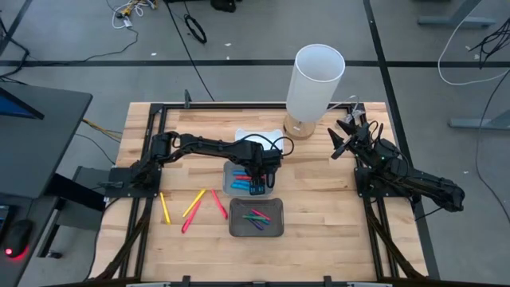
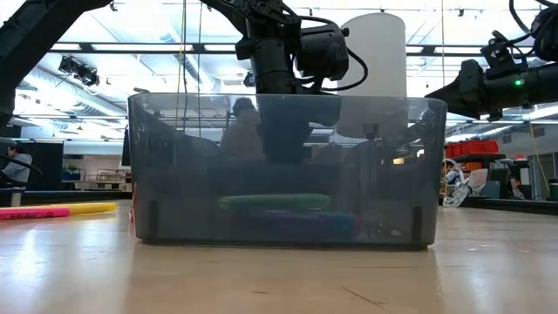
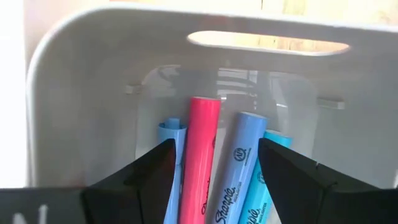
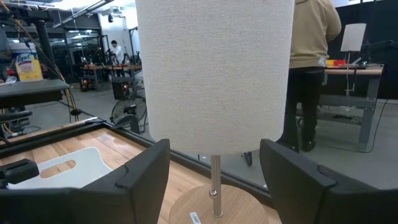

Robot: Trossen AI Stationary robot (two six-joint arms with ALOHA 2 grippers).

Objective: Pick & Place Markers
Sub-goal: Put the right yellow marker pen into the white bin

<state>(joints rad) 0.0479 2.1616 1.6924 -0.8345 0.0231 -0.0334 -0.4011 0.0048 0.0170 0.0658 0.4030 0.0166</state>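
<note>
My left gripper (image 1: pixel 256 185) (image 3: pixel 214 180) points down into a light grey tray (image 1: pixel 236 174), open. A pink marker (image 3: pixel 202 149) and a pale blue marker (image 3: pixel 239 162) lie side by side on the tray floor between its fingers, and more blue markers (image 3: pixel 169 134) lie beside them. A dark grey tray (image 1: pixel 239 227) nearer the front holds green, purple and pink markers (image 1: pixel 256 217). Yellow, orange, red and pink markers (image 1: pixel 194 202) lie loose on the wood to the left. My right gripper (image 1: pixel 341 135) (image 4: pixel 214 186) waits open at the back right.
A white lamp (image 1: pixel 317 80) on a round wooden foot stands at the back, right in front of my right gripper. A white tray (image 1: pixel 263 134) lies behind the light grey one. In the low view the dark tray (image 2: pixel 288 166) fills the front. People stand beyond the table.
</note>
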